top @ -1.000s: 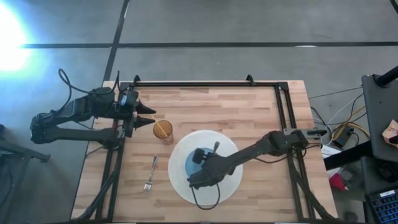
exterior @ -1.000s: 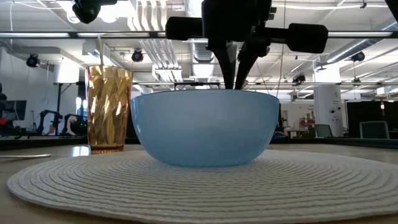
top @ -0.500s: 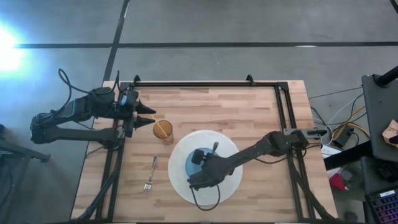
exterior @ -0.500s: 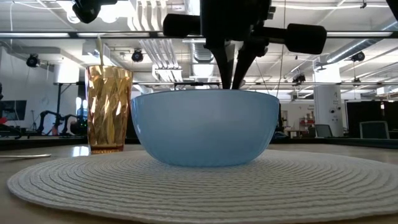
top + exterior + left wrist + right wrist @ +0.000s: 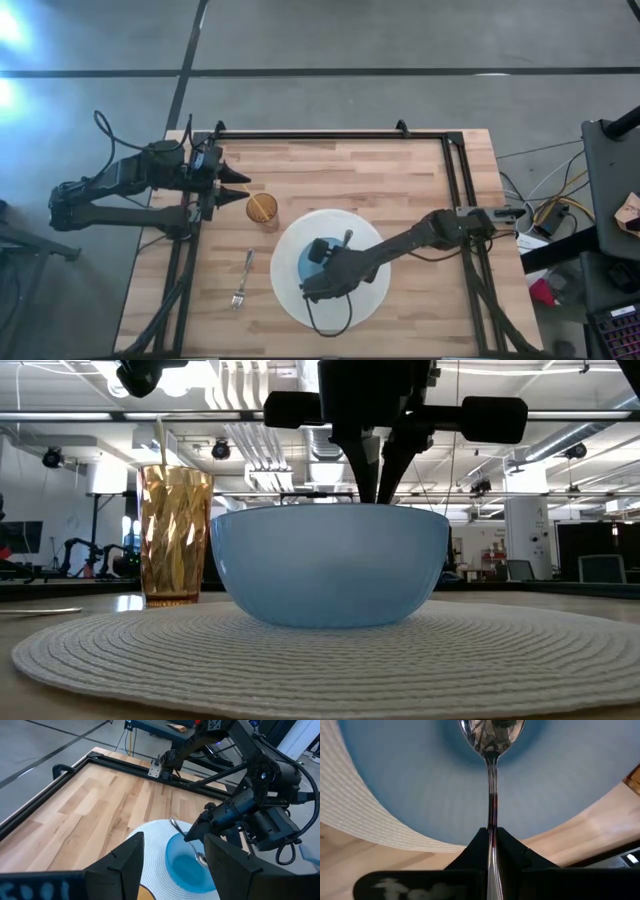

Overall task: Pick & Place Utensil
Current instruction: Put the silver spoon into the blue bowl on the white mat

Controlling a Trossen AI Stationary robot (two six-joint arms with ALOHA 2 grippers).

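A light blue bowl (image 5: 310, 263) (image 5: 330, 565) stands on a round white woven placemat (image 5: 365, 235). My right gripper (image 5: 322, 252) (image 5: 492, 840) reaches down into the bowl from above and is shut on a metal spoon (image 5: 491, 750) (image 5: 199, 857). A fork (image 5: 242, 279) lies flat on the wood left of the mat. My left gripper (image 5: 243, 185) (image 5: 175, 870) hovers open at the table's left edge, beside an amber cup (image 5: 262, 210) (image 5: 175, 535), and touches nothing. My right gripper pinches the spoon's handle (image 5: 492, 822) between its two fingers (image 5: 479, 845). They slant down from above on the table's right side, and the spoon runs on ahead, roughly along them. Its round end (image 5: 491, 731) is down inside the blue bowl, and the handle's free end (image 5: 172, 822) sticks up behind the fingers.
A black metal frame (image 5: 330, 133) runs round the wooden table's far and side edges. A thin stick stands in the amber cup (image 5: 160, 445). Bare wood lies on the table's far half (image 5: 350, 180) and right of the mat (image 5: 430, 290).
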